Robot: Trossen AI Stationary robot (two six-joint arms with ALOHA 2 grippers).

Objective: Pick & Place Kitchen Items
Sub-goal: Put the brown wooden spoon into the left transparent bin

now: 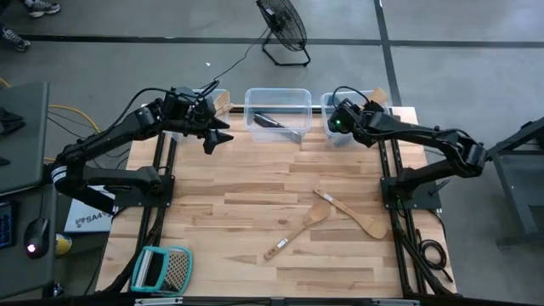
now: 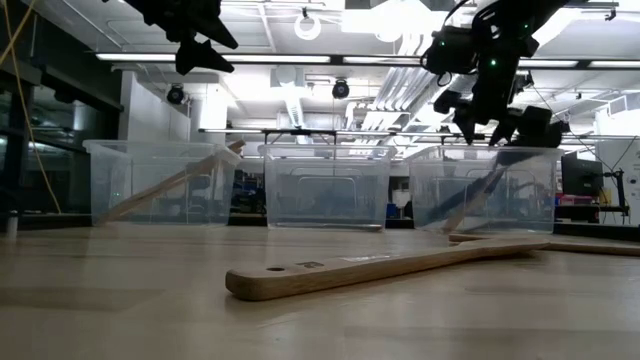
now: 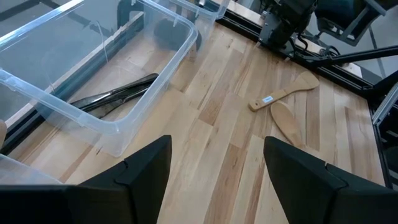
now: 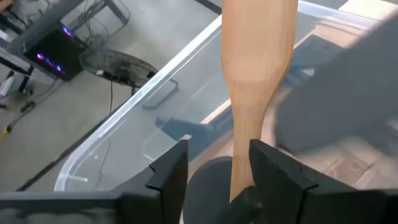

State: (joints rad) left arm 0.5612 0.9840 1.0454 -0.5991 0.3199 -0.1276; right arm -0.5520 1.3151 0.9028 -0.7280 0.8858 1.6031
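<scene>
Pale wooden spatula (image 4: 258, 81) let go, its handle loose between the opening fingers of the right tool (image 4: 217, 171), blade pointing away over the clear plastic bin at the right end of the back row (image 1: 340, 136); standing in the bin, already released there. Handle running down between the right tool's fingers, spatula leaning inside the bin with its handle end on the floor, where something dark and flat lies blurred.

Farther out on the light butcher-block table (image 1: 255, 212), two more wooden pieces near the right side: a pale wooden spoon (image 1: 297, 231) lying slantwise, and a broad-bladed wooden turner (image 1: 355, 215) just beside it, almost meeting at their ends. Both well apart from either tool; probably next in line.

In the clear middle bin (image 1: 277, 113), a pair of black tongs-like utensils (image 3: 115, 96) flat on the bottom. In the clear left bin (image 2: 160, 180), a long wooden handle propped against the wall.

Left tool (image 3: 214, 165) hovering with fingers spread wide, empty, above the table just in front of the left and middle bins.

Teal-framed flat grater (image 1: 161, 270) at the near left corner, untouched.
</scene>
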